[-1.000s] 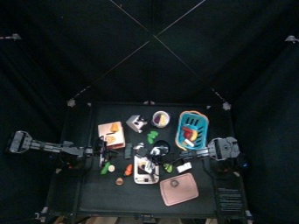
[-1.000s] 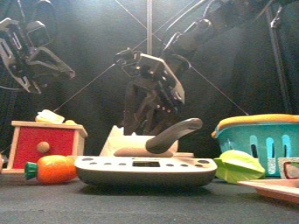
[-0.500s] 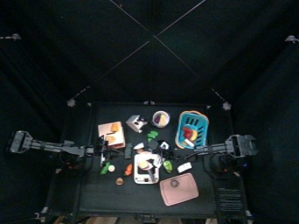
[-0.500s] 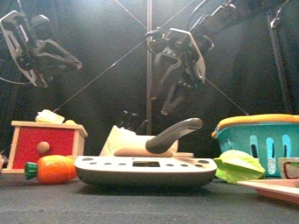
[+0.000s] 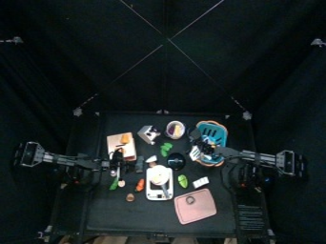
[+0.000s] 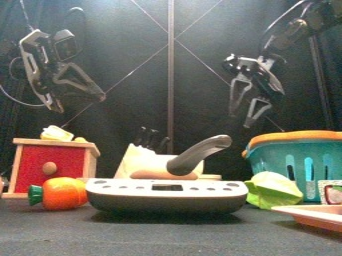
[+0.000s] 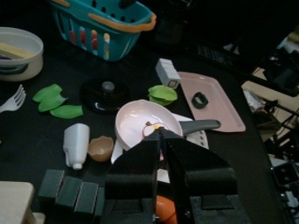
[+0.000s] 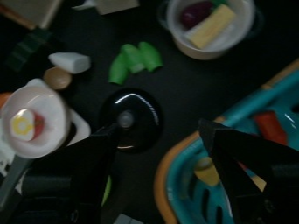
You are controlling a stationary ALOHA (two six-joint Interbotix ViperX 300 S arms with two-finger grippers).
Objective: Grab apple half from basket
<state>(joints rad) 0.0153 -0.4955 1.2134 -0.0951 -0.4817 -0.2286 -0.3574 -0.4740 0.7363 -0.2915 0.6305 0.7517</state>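
**Hands raised above crowded worktop**

Left hand (image 6: 54,75) hanging high at the left side, fingers pressed together, gripping nothing. Below, on the black worktop (image 5: 133,203), a red wooden box (image 6: 54,165), an orange fruit (image 6: 60,192) and a grey scale (image 6: 167,194). Right hand (image 6: 254,92) spread wide, poised above the oval teal-blue basket with orange rim (image 6: 297,160) at the worktop's right side, near the small round white bowl (image 8: 211,24).

Blk curtains (image 5: 76,57) all round — small blk table (image 5: 128,205).
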